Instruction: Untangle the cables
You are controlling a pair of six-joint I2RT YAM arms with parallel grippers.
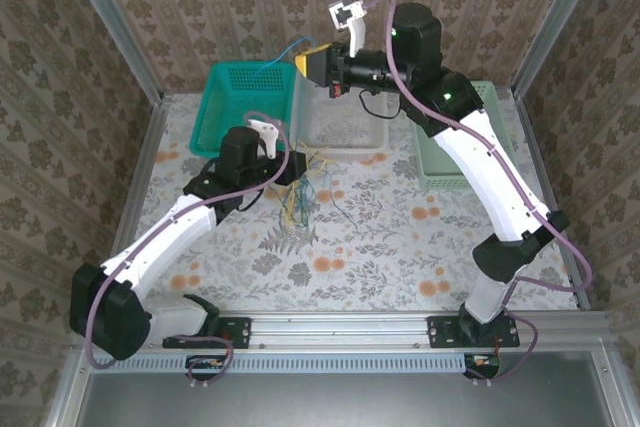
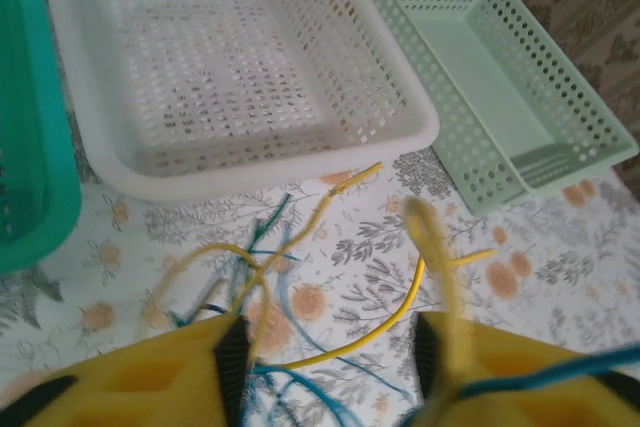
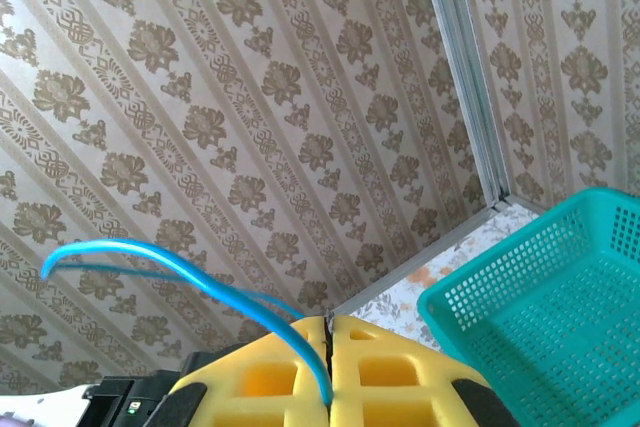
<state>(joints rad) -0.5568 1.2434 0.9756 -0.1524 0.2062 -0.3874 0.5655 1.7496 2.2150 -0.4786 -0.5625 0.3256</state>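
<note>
Right gripper (image 3: 329,337), upper centre of the overhead view above the teal basket (image 3: 560,327), is pinched fully closed on a single blue cable (image 3: 190,267) — held high, seemingly to draw that strand clear of the rest. Left gripper (image 2: 328,349), low at mid-frame over the other cables (image 1: 300,199) heaped on the table (image 1: 400,247) below the white basket (image 2: 250,162), has its fingers partly apart with yellow and blue strands in the gap, probably to pin the heap — none looks pinched. Strands nearest those fingers are blurred, their crossings unreadable, and the blue cable's course beyond the closed fingers is hidden.
</note>
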